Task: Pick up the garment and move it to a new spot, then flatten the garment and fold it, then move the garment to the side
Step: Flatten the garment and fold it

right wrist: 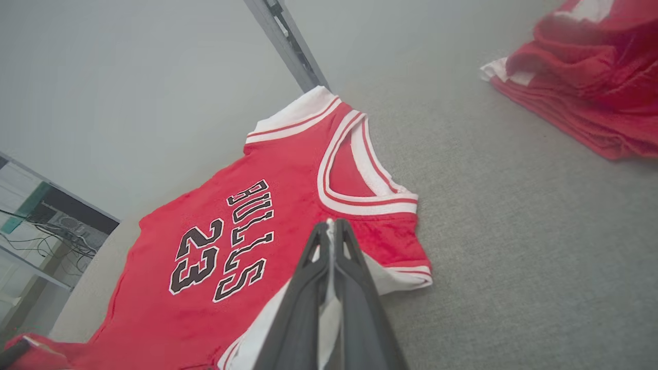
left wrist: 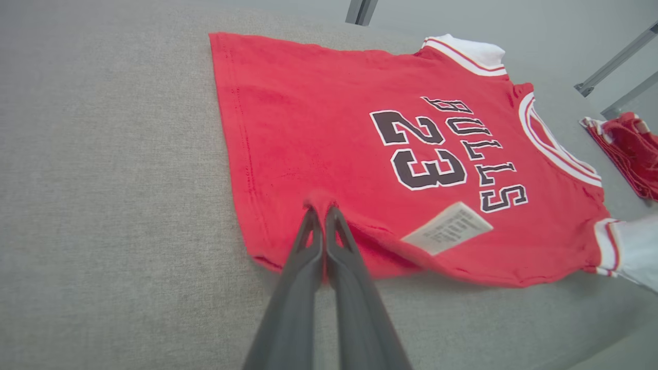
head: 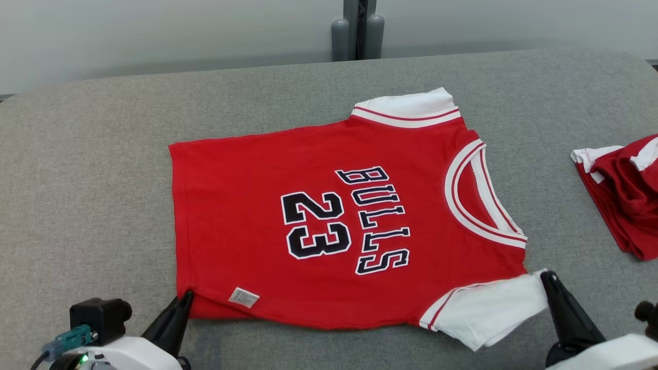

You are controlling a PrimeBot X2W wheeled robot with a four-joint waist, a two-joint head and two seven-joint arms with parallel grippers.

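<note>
Jersey [head: 231, 205], red knit, white ribbed trim, on grey woven cushion [head: 77, 180]

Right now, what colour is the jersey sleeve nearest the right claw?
White, with a red stripe near its seam; the sleeve shows best in the head view.

Long tapering black fingers [left wrist: 298, 288] and glossy white wrists [head: 128, 354] mark the left gripper [head: 186, 295], seven o'clock, bearing a black box [head: 100, 314], teal plug [head: 72, 339] and green light [head: 82, 359], and the right gripper [head: 547, 276], five o'clock.
</note>
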